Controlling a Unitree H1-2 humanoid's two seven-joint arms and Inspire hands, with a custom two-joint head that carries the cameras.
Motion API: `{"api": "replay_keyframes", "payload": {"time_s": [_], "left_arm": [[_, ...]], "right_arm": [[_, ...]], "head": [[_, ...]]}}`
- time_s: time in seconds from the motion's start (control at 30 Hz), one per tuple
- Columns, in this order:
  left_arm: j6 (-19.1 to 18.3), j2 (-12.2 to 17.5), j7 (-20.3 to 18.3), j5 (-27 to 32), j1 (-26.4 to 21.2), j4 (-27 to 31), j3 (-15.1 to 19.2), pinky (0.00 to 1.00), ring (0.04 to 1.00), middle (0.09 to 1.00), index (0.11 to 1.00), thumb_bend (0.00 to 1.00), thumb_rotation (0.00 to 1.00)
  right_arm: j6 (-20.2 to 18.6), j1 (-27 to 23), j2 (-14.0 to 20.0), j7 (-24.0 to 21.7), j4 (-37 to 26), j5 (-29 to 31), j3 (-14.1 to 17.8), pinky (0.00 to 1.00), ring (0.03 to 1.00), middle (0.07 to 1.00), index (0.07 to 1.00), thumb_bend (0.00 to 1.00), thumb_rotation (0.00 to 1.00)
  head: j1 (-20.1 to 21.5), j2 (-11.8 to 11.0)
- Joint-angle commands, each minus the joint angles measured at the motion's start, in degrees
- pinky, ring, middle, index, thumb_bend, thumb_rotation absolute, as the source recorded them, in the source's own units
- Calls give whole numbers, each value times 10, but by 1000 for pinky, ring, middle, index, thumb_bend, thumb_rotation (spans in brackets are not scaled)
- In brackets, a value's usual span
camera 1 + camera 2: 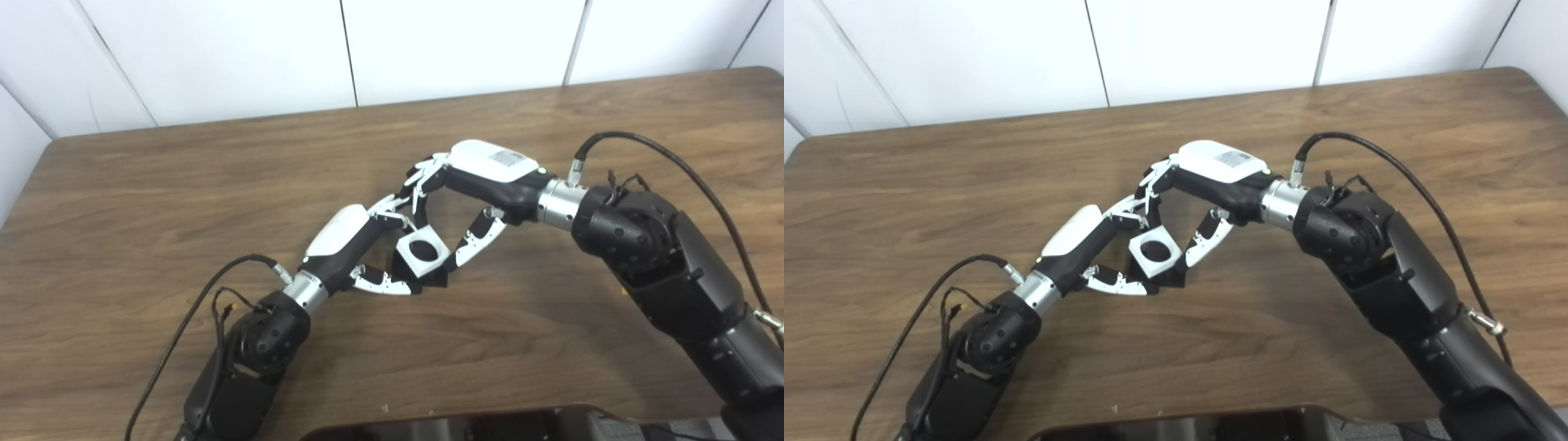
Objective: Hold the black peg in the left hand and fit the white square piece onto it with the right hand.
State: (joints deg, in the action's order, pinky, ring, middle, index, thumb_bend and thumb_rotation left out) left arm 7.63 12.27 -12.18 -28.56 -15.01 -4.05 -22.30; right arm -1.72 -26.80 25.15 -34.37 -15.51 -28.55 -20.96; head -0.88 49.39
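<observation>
My view: a brown wood-grain table (153,184) with rounded far corners at ten and two o'clock; I cannot tell whether anything rests directly on it.

Black jointed arms with silver wrist rings, white-shelled hands — left hand (349,242), right hand (484,177) (labelled) — and looping black cables.

Nothing here reads as text. The one candidate is a small grey label (506,158) on the white back shell of the right hand (484,177), and its print is too fine and blurred to make out. No brand, number or sign shows anywhere else.
</observation>
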Motion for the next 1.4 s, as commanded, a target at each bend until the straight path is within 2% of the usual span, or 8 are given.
{"api": "replay_keyframes", "payload": {"time_s": [0.0, 0.53, 1.37], "left_arm": [[-20, 5, -22, -5, 2, 3, -7, 847, 979, 939, 495, 519, 81], [-22, 7, -24, -3, 3, 7, -7, 840, 975, 937, 495, 519, 81], [-35, 0, -22, -3, -2, 10, -9, 842, 980, 943, 495, 519, 82]], "right_arm": [[15, -25, 3, 9, -7, 5, 12, 923, 887, 792, 479, 520, 139], [6, -25, 3, 9, -3, 4, 23, 930, 885, 790, 479, 520, 138], [15, -12, 5, 8, 34, -12, 11, 935, 880, 793, 480, 521, 139]], "head": [[-1, 1], [-2, 6], [-12, 12]]}}
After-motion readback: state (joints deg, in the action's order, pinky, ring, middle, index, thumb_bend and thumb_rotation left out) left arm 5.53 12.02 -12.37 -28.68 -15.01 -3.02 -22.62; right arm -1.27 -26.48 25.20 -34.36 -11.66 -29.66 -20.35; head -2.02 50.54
